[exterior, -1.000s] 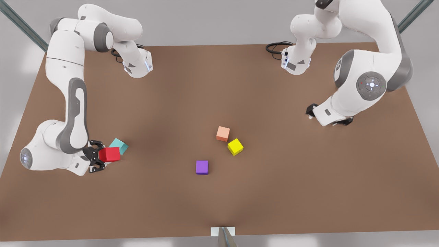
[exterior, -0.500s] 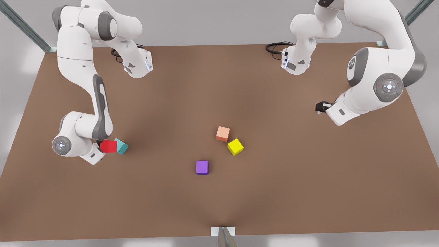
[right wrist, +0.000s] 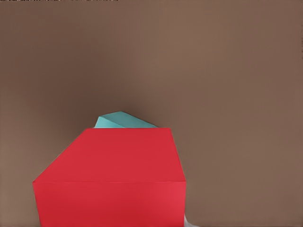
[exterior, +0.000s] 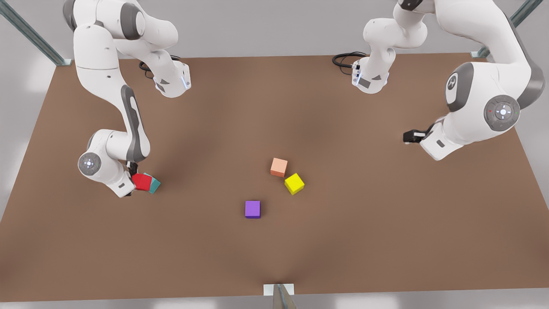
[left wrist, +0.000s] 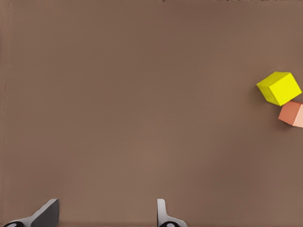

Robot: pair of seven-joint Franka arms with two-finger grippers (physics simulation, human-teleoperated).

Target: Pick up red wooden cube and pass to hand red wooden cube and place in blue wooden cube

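The right gripper [exterior: 134, 180], pinching the red wooden cube [exterior: 142, 182], has come down over the blue wooden cube [exterior: 154, 185], while the left gripper [exterior: 408, 137] is waiting spread apart.

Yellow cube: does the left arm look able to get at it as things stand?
Probably yes. The left gripper, open at the front view's right, has bare table between it and the yellow cube. The orange cube close beside it may crowd the grasp. The right gripper holds the red cube.
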